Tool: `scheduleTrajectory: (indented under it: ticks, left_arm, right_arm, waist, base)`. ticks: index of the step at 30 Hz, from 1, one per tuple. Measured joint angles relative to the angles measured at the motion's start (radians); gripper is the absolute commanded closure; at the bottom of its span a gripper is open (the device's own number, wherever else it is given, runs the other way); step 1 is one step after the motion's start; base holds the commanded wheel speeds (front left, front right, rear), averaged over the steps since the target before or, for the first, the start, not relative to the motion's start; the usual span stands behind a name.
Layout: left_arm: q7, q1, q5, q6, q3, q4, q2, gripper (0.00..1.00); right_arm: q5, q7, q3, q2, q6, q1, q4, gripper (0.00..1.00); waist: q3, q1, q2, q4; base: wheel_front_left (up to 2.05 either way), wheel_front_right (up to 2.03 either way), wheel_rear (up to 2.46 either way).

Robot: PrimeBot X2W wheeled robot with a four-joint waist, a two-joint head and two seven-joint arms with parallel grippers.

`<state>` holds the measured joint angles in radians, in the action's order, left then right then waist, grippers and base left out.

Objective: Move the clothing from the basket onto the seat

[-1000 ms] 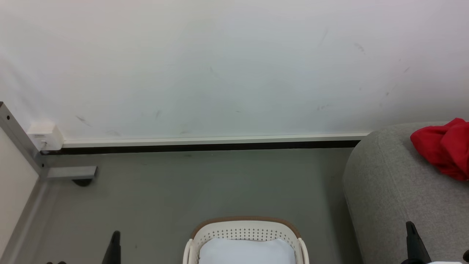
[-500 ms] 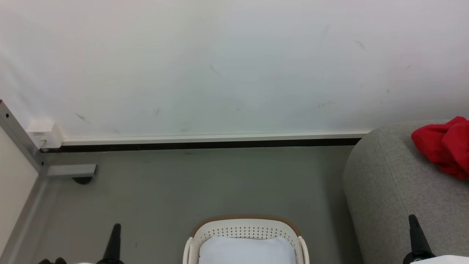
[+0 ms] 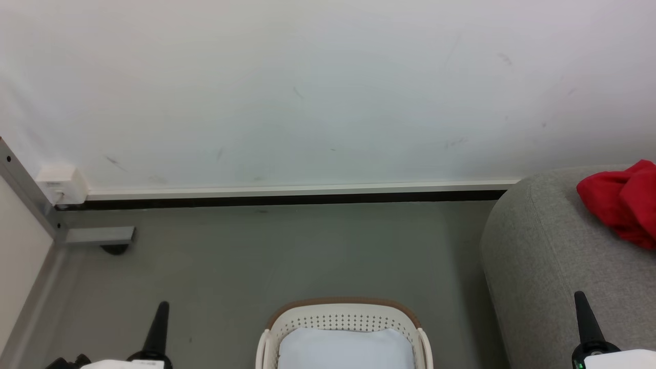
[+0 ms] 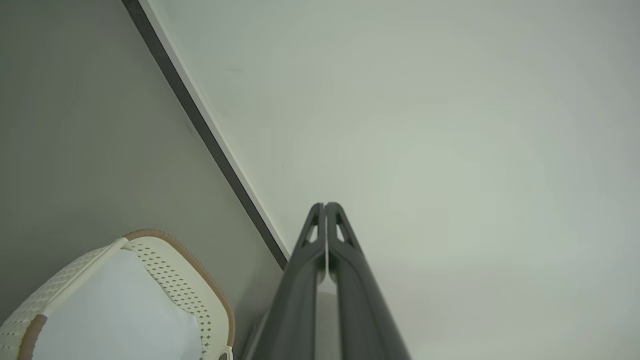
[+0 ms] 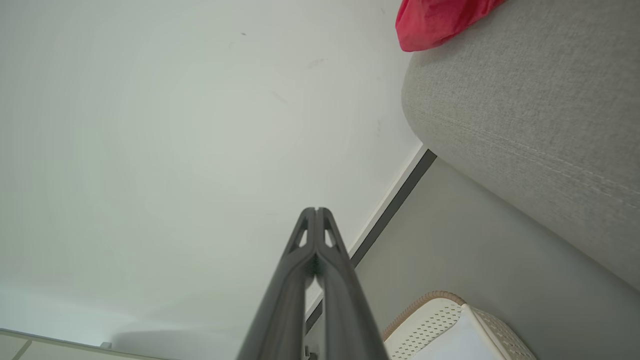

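Behind the basket [image 3: 343, 323] we see the white wall [image 3: 328, 92], and beneath the basket the grey floor [image 3: 307, 256]. Right of the basket stands the grey seat [image 3: 543, 266], apart from it. We see the basket's perforated white side, brown rim and pale inside. Further right of the basket, on the seat, lies the red clothing [image 3: 622, 202], bunched. Our left tool [image 3: 162, 307] hangs left of the basket, our right tool [image 3: 580, 297] right of it by the seat; each has its fingers pressed together, gripping nothing.

Closed right pincer [image 5: 316, 210]; clothing [image 5: 435, 20] on seat [image 5: 525, 100]; basket [image 5: 450, 330] below.
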<state>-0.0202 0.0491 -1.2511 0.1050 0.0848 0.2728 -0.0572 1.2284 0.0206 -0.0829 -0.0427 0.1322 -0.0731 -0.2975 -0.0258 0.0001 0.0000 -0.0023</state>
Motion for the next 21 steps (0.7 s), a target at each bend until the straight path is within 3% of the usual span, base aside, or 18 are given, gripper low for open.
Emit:
scheduleTrajectory:
  ticks: [21]
  left_arm:
    - [-0.045, 0.027, -0.17, 0.011, 0.013, -0.014, 0.004, 1.0]
  right_arm:
    - [0.186, 0.046, -0.016, -0.002, 0.0, -0.013, 0.025, 1.0]
  waist:
    - [0.013, -0.0001, 0.0, 0.001]
  base:
    - [0.0, 0.0, 0.0]
